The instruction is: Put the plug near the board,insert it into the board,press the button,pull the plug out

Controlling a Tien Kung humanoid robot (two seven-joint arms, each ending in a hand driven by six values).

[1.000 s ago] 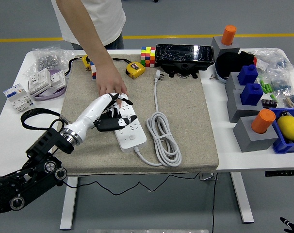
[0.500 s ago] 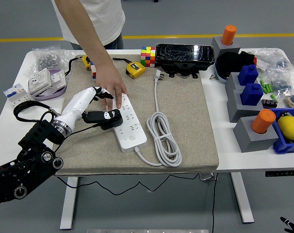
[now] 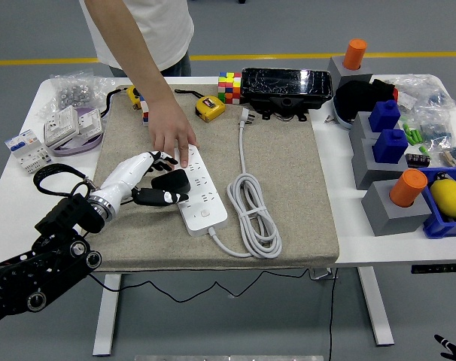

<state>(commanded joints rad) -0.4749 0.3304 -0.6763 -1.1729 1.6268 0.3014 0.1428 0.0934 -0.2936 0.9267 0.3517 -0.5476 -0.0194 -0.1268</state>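
Note:
A white power strip (image 3: 202, 197) lies on the beige mat (image 3: 288, 180), its white cord (image 3: 254, 214) coiled to the right. My left hand (image 3: 154, 179), white with black fingertips, is shut on a black plug (image 3: 171, 180) that sits at the strip's left edge, over its middle sockets. Whether the pins are in a socket is hidden. A person's hand (image 3: 171, 134) reaches down from the far side and rests its fingertips on the strip's far end. Only a small black tip of my right arm (image 3: 448, 346) shows at the lower right corner.
On the far part of the mat lie a yellow tape measure (image 3: 210, 109), a colour cube (image 3: 229, 86) and a black box (image 3: 287, 88). Grey blocks with blue and orange pieces (image 3: 386, 162) and a blue bin with a yellow object (image 3: 448, 197) stand on the right. Switch parts (image 3: 62, 128) lie at the left.
My left hand moved left and down from over the strip to the black plug, which stayed at the strip's edge. The person's hand stayed on the strip's far end.

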